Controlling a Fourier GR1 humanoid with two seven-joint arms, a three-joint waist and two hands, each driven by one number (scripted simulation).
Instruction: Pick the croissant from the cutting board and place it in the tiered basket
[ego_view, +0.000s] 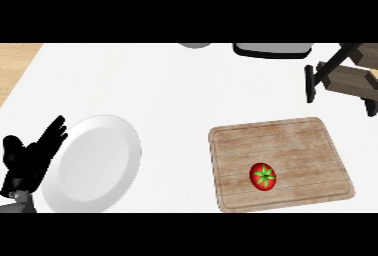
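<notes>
Fingers (52, 134) on the left hand (26, 162) are straight and spread wide, pointing up and to the right, holding nothing; hand sits at the view's lower left edge w/ a bit of grey forearm (18, 204) below it, resting just beside the left rim of the white plate (96, 165). Right hand doesn't show in the head view.

Wooden cutting board (295, 145) lies to the right of the plate, well apart from it, on the white counter (170, 85). On the board there's only a red tomato (263, 176) w/ green star-shaped top (lower middle of the board) — no croissant to be seen, so can't tell where it is.

Tiered basket (347, 77), dark frame w/ wooden slats, shows partly at the upper right, beyond the board's far corner. Two grey objects (272, 48) are cut off at the top edge.
</notes>
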